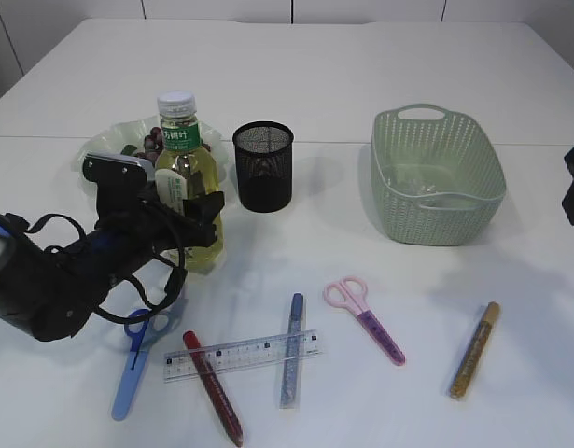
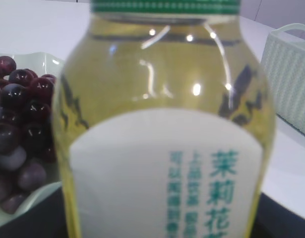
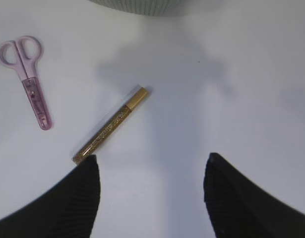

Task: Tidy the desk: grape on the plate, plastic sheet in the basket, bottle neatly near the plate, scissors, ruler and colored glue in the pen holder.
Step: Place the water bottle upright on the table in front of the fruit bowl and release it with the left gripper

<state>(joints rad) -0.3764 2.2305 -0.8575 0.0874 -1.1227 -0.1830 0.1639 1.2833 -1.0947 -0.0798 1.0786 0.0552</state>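
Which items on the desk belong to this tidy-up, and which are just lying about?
Job items: bottle in the left pincer, grapes, plate, pen holder, basket, blue scissors, pink scissors, ruler, red glue, blue glue, gold glue.

Lying about: nothing visible.

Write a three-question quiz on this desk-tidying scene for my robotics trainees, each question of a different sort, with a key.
1. True or false: the ruler lies inside the pen holder.
2. What is the left gripper gripping? A) the pink scissors B) the bottle C) the basket
3. Fill in: the grapes lie on the ____.

Key
1. False; it lies flat on the table among the glue pens.
2. B
3. plate
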